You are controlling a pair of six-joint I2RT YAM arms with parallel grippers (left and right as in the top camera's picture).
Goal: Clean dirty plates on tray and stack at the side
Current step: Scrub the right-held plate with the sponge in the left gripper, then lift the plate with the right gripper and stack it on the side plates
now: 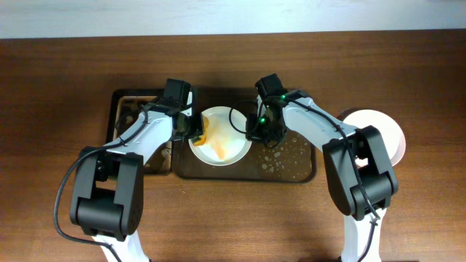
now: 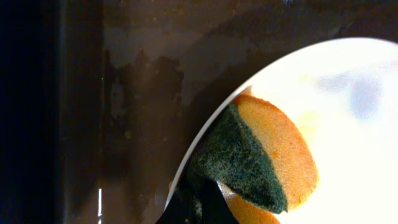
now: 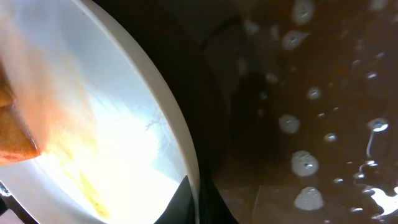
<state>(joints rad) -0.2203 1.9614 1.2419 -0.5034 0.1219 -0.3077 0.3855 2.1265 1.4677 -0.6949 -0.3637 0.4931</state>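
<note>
A white plate (image 1: 226, 145) with orange sauce streaks lies in the left part of the dark brown tray (image 1: 295, 171). My left gripper (image 1: 196, 131) is shut on an orange and green sponge (image 2: 261, 155) that rests on the plate's left edge (image 2: 348, 124). My right gripper (image 1: 256, 131) is shut on the plate's right rim (image 3: 186, 155), one finger on each side. A stack of clean white plates (image 1: 386, 131) sits on the table to the right of the tray.
The tray floor (image 3: 311, 124) to the right of the plate is wet with soap droplets. A smaller black tray (image 1: 127, 116) lies to the left, partly under my left arm.
</note>
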